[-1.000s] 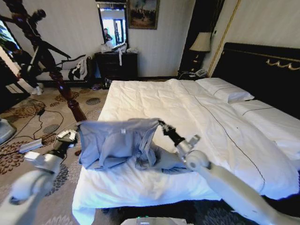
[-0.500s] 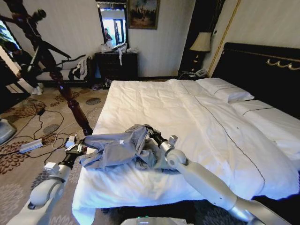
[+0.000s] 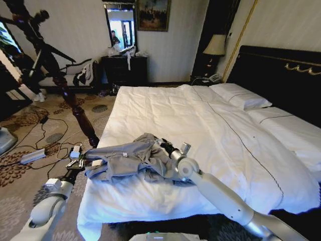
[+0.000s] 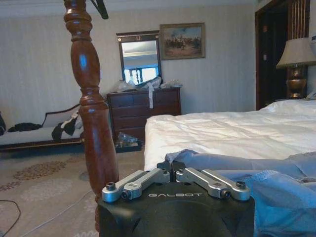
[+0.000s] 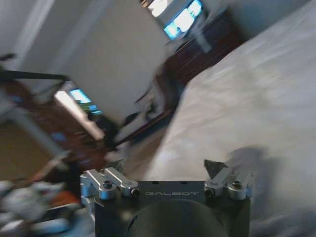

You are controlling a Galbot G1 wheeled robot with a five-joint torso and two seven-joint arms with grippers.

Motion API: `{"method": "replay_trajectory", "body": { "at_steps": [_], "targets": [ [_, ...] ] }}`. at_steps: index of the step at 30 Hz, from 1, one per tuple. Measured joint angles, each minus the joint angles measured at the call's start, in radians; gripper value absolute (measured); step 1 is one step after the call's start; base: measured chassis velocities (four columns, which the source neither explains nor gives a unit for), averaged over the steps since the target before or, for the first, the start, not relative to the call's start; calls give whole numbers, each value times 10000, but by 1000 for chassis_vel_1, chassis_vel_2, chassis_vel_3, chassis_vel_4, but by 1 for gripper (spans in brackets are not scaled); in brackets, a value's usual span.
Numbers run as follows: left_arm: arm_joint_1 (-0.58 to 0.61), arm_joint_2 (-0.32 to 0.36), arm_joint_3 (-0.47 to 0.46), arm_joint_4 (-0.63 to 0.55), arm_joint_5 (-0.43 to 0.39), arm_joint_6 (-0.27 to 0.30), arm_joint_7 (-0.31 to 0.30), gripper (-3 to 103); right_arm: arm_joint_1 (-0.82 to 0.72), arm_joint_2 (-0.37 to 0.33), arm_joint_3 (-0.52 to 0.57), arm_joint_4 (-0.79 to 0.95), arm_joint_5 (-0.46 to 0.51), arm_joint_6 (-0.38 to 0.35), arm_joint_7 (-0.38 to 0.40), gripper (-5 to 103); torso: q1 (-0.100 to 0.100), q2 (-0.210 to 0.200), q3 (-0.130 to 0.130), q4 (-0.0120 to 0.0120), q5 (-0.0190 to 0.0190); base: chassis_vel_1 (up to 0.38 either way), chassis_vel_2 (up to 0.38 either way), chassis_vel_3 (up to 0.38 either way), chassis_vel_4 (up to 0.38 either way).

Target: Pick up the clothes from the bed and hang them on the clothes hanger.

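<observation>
Grey-blue shirt (image 3: 131, 161) lies crumpled on the near left corner of the bed (image 3: 200, 125). Left gripper (image 3: 80, 161) pinches the shirt's edge at the bedside; right gripper (image 3: 164, 145), jaws spread wide, moves just above the shirt's far side.

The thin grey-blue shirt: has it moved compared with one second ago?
Yes. The thin grey-blue shirt has dropped from spread out in the air to a crumpled heap on the white duvet, near the bed's foot corner.

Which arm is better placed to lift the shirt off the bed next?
Probably left: the left end effector looks shut on the shirt's edge; the right end effector moves open just above it.
</observation>
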Motion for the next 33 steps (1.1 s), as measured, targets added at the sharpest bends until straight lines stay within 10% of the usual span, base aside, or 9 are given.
{"method": "replay_trajectory", "body": {
  "at_steps": [12, 33],
  "targets": [
    [317, -225, -267, -569, 332, -128, -6, 0, 945, 2981, -120, -2738, 944, -1023, 1865, 100, 1, 0, 1, 1, 1, 0, 0, 0, 0],
    [366, -125, -312, -566, 366, -152, -62, 0, 109, 2881, 834, -3065, 406, -1330, 2244, 100, 1, 0, 1, 3, 2, 0, 0, 0, 0]
  ]
}}
